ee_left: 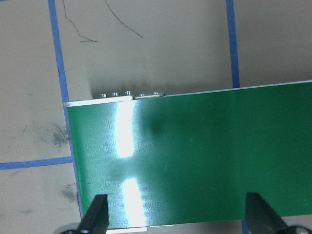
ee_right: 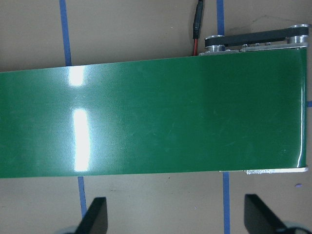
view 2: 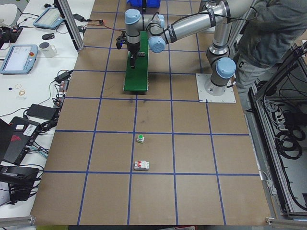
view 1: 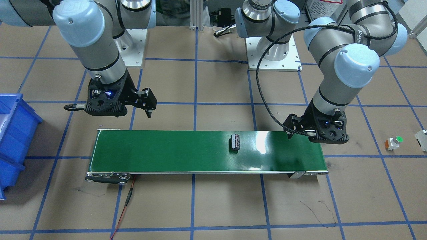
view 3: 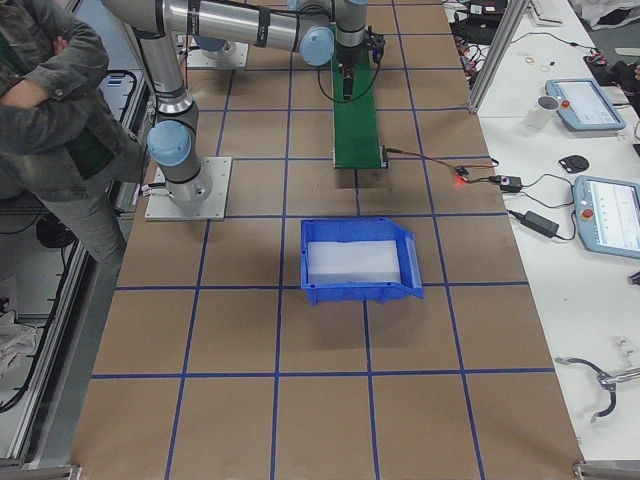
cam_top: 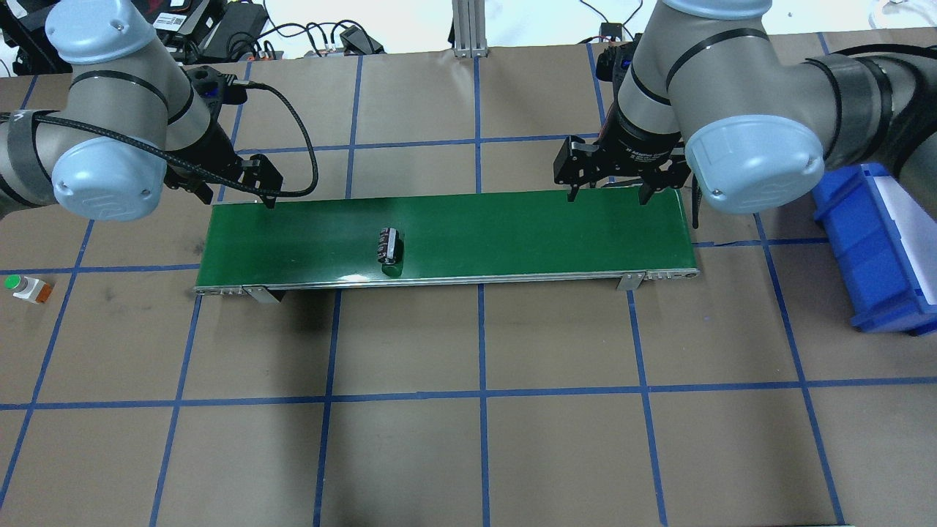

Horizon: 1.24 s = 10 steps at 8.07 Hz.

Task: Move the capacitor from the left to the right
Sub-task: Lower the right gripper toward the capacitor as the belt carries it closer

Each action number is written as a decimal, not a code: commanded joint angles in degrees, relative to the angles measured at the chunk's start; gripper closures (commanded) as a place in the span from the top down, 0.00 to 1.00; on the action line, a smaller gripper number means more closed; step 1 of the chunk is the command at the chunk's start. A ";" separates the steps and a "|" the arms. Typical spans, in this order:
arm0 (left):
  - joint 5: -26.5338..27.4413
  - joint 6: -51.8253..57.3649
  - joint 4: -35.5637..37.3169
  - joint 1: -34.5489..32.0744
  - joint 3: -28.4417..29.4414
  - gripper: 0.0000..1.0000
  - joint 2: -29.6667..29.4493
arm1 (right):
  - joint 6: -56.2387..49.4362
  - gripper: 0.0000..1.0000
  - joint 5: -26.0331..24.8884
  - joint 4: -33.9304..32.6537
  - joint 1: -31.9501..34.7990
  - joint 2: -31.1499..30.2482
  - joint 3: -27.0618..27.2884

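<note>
The capacitor (view 1: 236, 142), a small dark cylinder with pale stripes, lies on the green conveyor belt (view 1: 166, 153), a little toward the robot's left of the belt's middle. It also shows in the overhead view (cam_top: 389, 246). My left gripper (cam_top: 234, 196) is open and empty above the belt's left end, apart from the capacitor; its wrist view shows both fingers (ee_left: 97, 217) over bare belt (ee_left: 204, 156). My right gripper (cam_top: 607, 194) is open and empty over the belt's right end, at its robot-side edge; its wrist view shows bare belt (ee_right: 170, 122).
A blue bin (cam_top: 878, 241) stands on the table right of the belt. A green-capped button (cam_top: 25, 288) and a white boxy component (view 1: 422, 138) sit at the far left. A red cable (view 1: 128, 200) runs from the belt's right end. A person (view 3: 60, 110) stands behind the robot.
</note>
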 commanded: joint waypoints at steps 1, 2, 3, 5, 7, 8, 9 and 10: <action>0.05 0.36 0.60 0.15 -0.06 1.00 -1.01 | 0.31 0.99 0.07 -0.96 0.00 2.28 0.11; 0.05 0.45 0.60 0.15 0.03 1.00 -1.01 | 0.31 0.99 0.07 -2.18 0.00 2.98 0.11; 0.05 0.45 0.60 0.15 0.03 1.00 -1.01 | 0.31 0.99 0.07 -3.58 0.00 4.38 0.11; 0.23 0.27 0.60 0.15 0.03 1.00 -1.01 | 0.31 0.99 0.16 -6.49 0.00 5.97 0.11; 0.31 0.27 0.60 0.06 -0.06 1.00 -1.01 | 0.83 1.00 3.05 -9.48 0.00 8.25 0.19; 1.71 0.27 0.60 0.06 -0.06 1.00 -1.01 | 0.75 1.00 2.89 -10.97 0.00 9.66 0.28; 2.59 0.27 0.60 0.06 -0.06 1.00 -1.01 | 0.75 0.99 2.45 -12.63 0.00 10.37 0.54; 2.60 0.27 0.60 0.06 -0.06 1.00 -1.01 | 0.75 0.99 2.27 -13.09 0.00 10.55 1.33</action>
